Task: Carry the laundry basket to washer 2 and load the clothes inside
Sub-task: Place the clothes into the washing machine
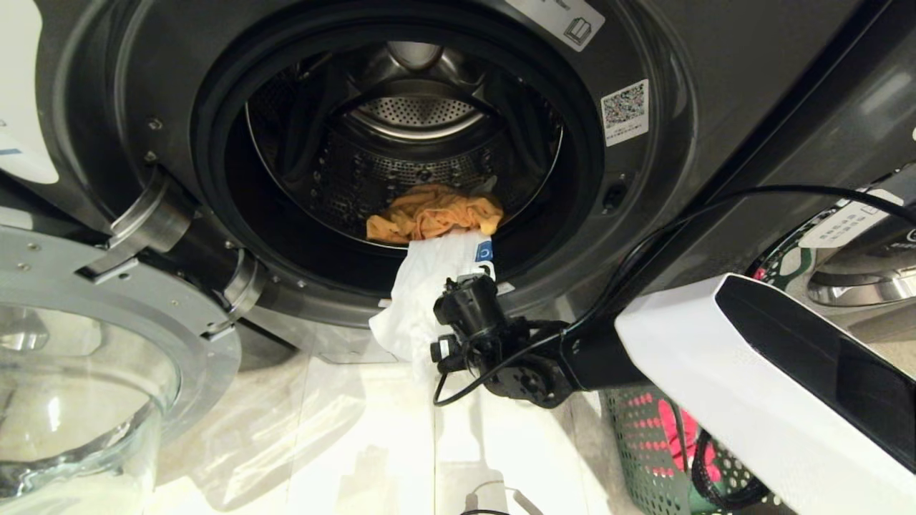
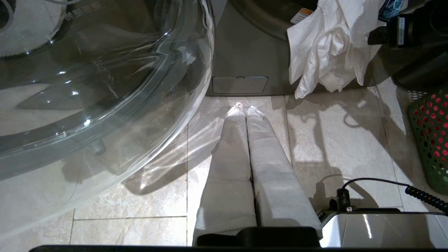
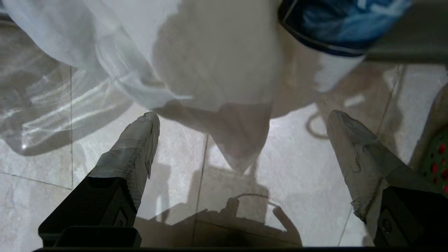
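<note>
We judge the white garment (image 1: 422,300) to be light, limp and easily snagged: it hangs over the lower lip of the door opening of washer 2 (image 1: 630,214), at lower centre of the head view, with most of its cloth draped down the front panel toward the floor (image 2: 332,140) and only its upper edge, bearing a dark blue print, lying on the rim. The yellow-orange garment (image 1: 433,213) already lies inside the drum, just behind it. Because the cloth has no stiffness, we expect a pinch at a hem to drag the rest behind; we would take hold at the bunched folds in the hanging middle, gathering several layers so the whole piece lifts together over the seal. The right hand (image 3: 241,164) is spread wide, its two taped fingers (image 3: 134,147) well apart and holding nothing, with the hanging tail of the garment between and just beyond them. In the head view the right arm reaches from the lower right toward the centre, its wrist just below the washer's rim and beside the cloth. The left hand (image 2: 245,112) is pressed together and empty, pointing at the floor in front of the washer. The laundry basket (image 1: 644,443) stands at lower right, with red-pink cloth showing through its holes.
</note>
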Controlling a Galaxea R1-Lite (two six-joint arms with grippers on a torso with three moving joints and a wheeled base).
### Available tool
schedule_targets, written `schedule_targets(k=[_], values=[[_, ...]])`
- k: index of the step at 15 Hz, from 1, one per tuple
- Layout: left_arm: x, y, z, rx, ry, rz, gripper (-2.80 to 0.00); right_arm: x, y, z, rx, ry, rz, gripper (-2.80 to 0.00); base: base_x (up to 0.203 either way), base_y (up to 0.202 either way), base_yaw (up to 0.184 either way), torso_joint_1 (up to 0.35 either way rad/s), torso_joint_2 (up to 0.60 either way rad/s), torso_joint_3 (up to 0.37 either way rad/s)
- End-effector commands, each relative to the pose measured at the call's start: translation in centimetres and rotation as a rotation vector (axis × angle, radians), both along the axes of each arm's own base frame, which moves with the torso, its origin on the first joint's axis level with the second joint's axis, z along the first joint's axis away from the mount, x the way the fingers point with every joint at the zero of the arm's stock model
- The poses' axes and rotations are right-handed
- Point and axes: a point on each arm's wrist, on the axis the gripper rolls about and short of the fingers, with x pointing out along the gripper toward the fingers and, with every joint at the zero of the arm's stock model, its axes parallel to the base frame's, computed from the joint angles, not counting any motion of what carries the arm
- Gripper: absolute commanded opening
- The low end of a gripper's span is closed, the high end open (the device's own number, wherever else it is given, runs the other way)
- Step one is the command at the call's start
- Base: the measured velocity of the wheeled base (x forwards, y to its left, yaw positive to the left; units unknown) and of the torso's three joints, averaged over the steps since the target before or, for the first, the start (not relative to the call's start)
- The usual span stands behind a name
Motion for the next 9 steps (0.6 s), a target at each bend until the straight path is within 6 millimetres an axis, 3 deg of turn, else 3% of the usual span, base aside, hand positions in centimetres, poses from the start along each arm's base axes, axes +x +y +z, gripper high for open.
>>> schedule_targets(k=[1,9], values=[[0.0,0.0,0.0,0.000,-0.001,0.000,-2.80,1.5,0.4,-1.6,-0.015,0.000,0.004,0.00,0.000,0.000,0.000,0.000,0.00,0.000],[0.0,0.0,0.0,0.000,-0.001,0.000,-2.80,5.0,0.7,-3.8,-0.034,-0.033,0.020,0.00,0.000,0.000,0.000,0.000,0.00,0.000]])
